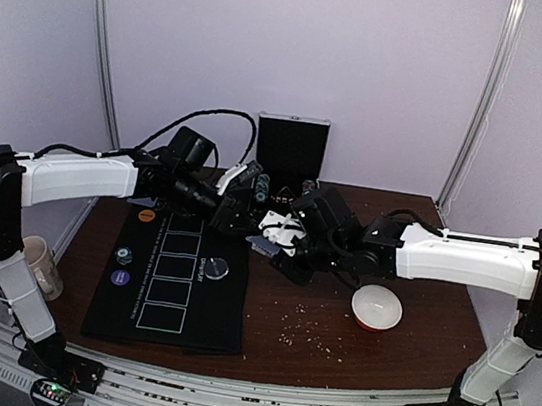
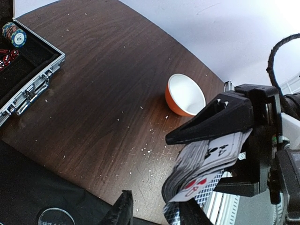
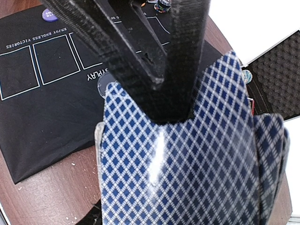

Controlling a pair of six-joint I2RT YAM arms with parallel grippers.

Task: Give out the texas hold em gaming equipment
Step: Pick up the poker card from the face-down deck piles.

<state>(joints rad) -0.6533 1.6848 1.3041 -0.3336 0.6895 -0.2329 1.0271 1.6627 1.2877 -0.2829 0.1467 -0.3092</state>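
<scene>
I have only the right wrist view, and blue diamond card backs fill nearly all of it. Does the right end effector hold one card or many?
Observer: Many. The right end effector is clamped on a fanned deck of playing cards, shown sideways in the left wrist view.
Operator: Is any card face showing there?
Observer: Yes, one face with a black club and one with red pips.
Operator: Where is the bowl?
Observer: The orange bowl stands on the bare wooden table, right of the black mat, apart from the deck.

Blue-bk card deck (image 3: 187, 178) bowed, aloft.
</scene>
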